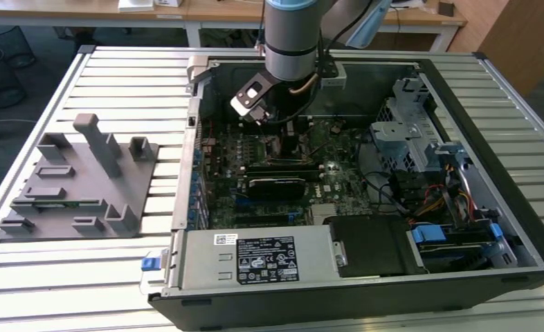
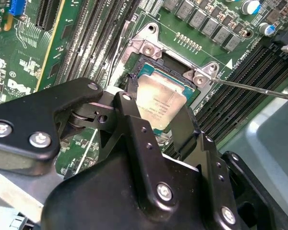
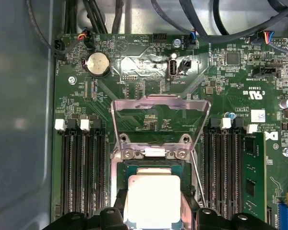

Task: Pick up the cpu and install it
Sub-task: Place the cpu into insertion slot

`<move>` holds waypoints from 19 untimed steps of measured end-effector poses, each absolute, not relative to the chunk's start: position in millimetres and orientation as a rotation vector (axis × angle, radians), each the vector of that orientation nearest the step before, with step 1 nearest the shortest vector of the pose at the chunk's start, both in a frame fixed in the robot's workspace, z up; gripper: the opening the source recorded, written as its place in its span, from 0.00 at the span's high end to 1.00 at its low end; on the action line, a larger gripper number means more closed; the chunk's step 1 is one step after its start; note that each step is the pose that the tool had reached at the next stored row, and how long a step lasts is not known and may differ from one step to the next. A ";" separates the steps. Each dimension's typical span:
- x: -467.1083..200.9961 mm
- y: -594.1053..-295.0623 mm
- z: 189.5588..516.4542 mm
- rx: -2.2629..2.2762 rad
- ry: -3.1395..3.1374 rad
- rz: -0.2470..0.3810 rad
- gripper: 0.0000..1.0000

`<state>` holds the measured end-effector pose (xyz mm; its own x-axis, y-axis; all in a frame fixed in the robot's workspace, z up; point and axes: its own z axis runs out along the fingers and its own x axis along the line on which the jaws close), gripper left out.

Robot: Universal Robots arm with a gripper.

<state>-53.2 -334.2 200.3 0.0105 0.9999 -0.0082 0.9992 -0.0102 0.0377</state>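
- Pincer (image 2: 159,114) pinching cpu (image 2: 156,103): 2 black fingers (image 2: 184,125) pressed on opposite edges, seen in both wrist views.
- cpu level w/ socket (image 2: 146,64) on motherboard (image 3: 230,86), directly over it; seated or just above, can't tell.
- Metal load plate (image 3: 158,99) stands open; thin lever (image 2: 259,89) off to 1 side.
- Exterior view: arm (image 1: 286,41) reaches down into open PC case (image 1: 365,304). Grey fixture tray (image 1: 78,187) on table (image 1: 69,277), at the exterior view's left of case.

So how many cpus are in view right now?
1: the cpu, gripped in the pincer at the motherboard socket, next to the open load plate. Recesses of the grey tray could hide another.
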 end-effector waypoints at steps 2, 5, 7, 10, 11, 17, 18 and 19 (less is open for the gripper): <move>-53.2 -333.9 199.4 2.215 2.182 0.032 0.47; -53.2 -333.6 198.1 2.217 2.179 0.032 0.47; -53.3 -333.7 197.4 2.218 2.178 0.031 0.47; -53.3 -333.7 196.0 2.218 2.177 0.031 0.47; -53.3 -333.7 195.6 2.219 2.177 0.031 0.47; -53.3 -333.6 195.1 2.219 2.177 0.032 0.47; -53.3 -333.6 195.1 2.219 2.177 0.032 0.47; -53.3 -333.6 195.1 2.219 2.177 0.032 0.47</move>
<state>-53.3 -333.6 195.1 0.0190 0.9998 -0.0084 0.9991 -0.0187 0.0377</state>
